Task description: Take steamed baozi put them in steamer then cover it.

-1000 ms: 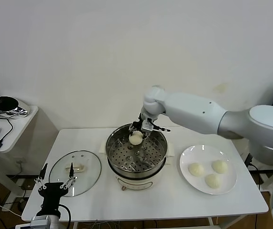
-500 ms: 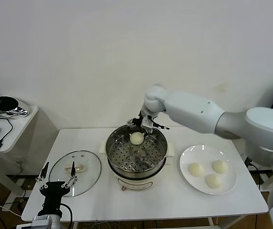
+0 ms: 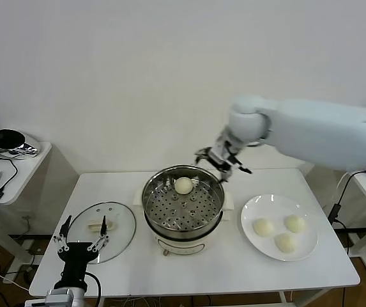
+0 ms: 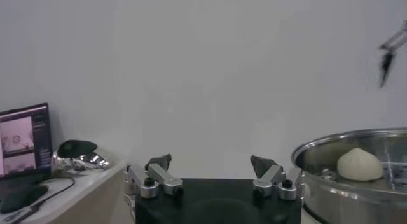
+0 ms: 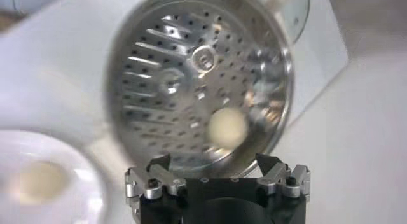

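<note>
1. Head view: right gripper (image 3: 221, 164) is seen empty, jaws spread wide, above the steamer (image 3: 183, 204) far rim.
2. One baozi (image 3: 183, 185) is seated on the tray; three baozi (image 3: 285, 242) are left on the plate (image 3: 253, 208), on the right arm's side.
3. Left gripper (image 3: 80, 235) is parked spread wide higher than the cover (image 3: 122, 224).

Bright, even light fills the room, with only soft shadows on the counter (image 3: 234, 268). The shiny steamer (image 3: 183, 208) glints. The right wrist view is blurry.
</note>
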`<state>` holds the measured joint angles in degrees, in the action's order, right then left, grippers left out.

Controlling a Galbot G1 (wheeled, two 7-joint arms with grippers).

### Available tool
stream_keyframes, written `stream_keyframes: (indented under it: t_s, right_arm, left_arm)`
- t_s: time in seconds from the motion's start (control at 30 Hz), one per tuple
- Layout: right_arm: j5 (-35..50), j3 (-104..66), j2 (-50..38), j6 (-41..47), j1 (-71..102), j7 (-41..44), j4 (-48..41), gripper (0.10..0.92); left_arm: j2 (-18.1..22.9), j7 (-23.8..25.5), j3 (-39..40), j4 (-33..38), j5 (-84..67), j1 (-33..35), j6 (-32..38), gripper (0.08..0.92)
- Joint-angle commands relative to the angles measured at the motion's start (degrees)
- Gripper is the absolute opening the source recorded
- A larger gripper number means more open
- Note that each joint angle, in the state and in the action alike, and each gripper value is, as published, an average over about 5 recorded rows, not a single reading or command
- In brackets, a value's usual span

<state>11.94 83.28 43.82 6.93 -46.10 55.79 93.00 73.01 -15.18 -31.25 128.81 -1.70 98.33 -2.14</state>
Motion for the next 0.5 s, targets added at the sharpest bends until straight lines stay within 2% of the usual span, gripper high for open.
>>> stream_keyframes:
  t_s: [0.03, 0.27, 0.5]
  right_arm:
    - [1.7, 2.1, -17.3, 11.0, 0.2, 0.6, 9.7, 0.823]
    - [-6.0, -15.2, -22.0, 9.4, 23.2, 0.0, 4.2, 0.823]
    - [-12.6, -30.5, -20.2, 7.6, 42.5, -0.9, -3.2, 0.823]
  left_arm:
    - [0.0, 0.0, 0.3, 0.2, 0.6, 0.0, -0.3, 0.823]
    - [0.5, -0.1, 0.5, -0.2, 1.4, 0.0, -0.7, 0.823]
    - [1.0, -0.2, 0.6, -0.3, 2.2, -0.2, -1.7, 0.823]
